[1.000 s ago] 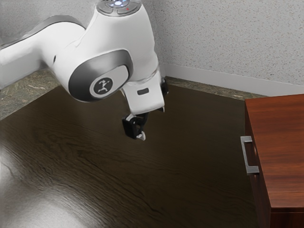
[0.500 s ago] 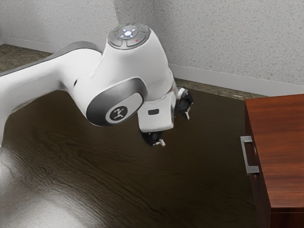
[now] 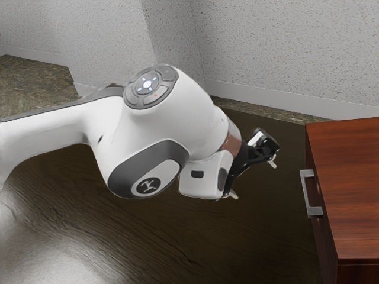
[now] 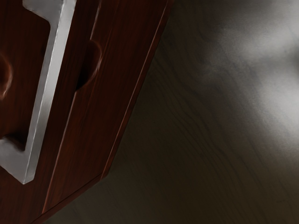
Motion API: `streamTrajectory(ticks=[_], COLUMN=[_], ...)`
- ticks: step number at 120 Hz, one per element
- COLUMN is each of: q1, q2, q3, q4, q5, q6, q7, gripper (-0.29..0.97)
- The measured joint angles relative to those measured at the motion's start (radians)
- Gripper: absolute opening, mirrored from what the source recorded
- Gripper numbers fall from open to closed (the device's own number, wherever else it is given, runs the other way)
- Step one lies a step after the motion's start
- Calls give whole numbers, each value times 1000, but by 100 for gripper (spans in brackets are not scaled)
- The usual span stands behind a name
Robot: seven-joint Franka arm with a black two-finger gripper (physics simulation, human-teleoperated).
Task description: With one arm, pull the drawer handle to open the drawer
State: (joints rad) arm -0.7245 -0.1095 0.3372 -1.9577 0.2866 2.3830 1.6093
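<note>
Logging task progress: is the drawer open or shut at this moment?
Shut. The drawer front sits flush with the cabinet, and the gripper is apart from the handle.

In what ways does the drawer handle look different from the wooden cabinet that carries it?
The handle is pale grey metal; the cabinet is red-brown wood with visible grain. The handle is a thin bar with bent ends; the cabinet is a broad box. The handle stands out from the cabinet's front face. Both sit at the exterior view's right.
</note>
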Motion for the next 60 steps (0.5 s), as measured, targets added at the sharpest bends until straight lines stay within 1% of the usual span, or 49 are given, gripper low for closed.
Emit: streamTrajectory(ticks=[15, 36, 60], q1=[-12, -47, -45], q2=[9, 4, 26], q3=[5, 7, 8], q4=[-2, -28, -36], q5=[2, 3, 3], q6=[46, 77, 93], q7=[27, 57, 82], gripper=[68, 68, 68])
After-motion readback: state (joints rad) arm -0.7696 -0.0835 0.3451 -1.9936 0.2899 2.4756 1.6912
